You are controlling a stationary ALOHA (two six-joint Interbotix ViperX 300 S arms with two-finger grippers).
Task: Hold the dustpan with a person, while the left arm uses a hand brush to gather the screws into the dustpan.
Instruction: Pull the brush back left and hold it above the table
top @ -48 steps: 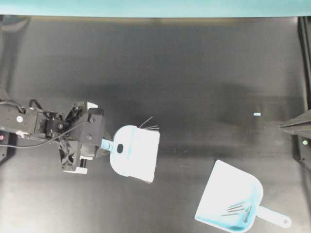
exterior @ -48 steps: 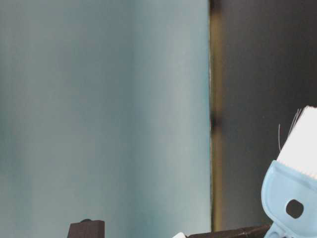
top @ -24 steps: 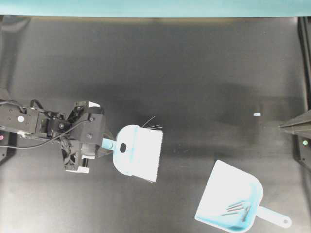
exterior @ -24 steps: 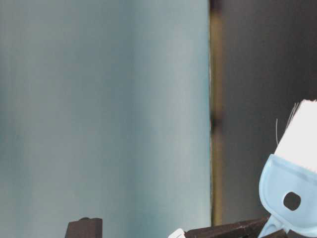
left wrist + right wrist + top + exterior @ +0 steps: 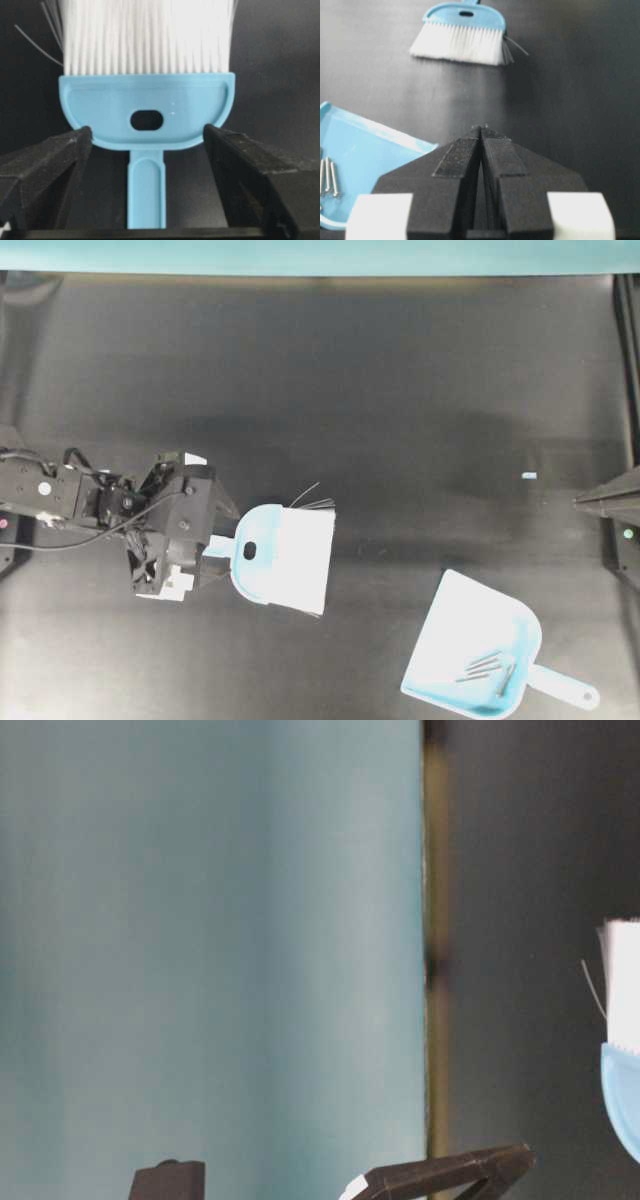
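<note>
Over on the left, the left arm (image 5: 80, 505) is reaching in with its carbon-plate links, loose black cable and white clips, and its left gripper (image 5: 147, 150) is standing wide open — the two matte, grainy black fingers (image 5: 45, 165) are sitting either side of the hand brush (image 5: 278, 558), clear of the thin handle, gripping nothing. The wrist view is showing the smooth pale blue plastic head with its oval hole and rounded shoulders, though whether the finger edges are brushing those shoulders is hard to say, and the handle's end is running out of sight behind the gripper's base. The brush is lying flat on the dark, faintly glossy table (image 5: 400, 390), its dense white bristle block pointing right, with a few stray dark bristles splaying off the upper corner. The table-level view is giving little: a blurred teal wall, one black fingertip, and just a sliver of brush cut off at the right edge. Further right, well apart from the brush, the dustpan (image 5: 470, 640) is resting near the bottom edge — a pale blue scoop with raised rim and ring-ended handle — and the screws (image 5: 490, 670) are lying inside it as thin grey slivers, too small to count surely. At the right, the right gripper (image 5: 481, 145) is sitting pressed closed, empty, only a dark wedge from overhead.
</note>
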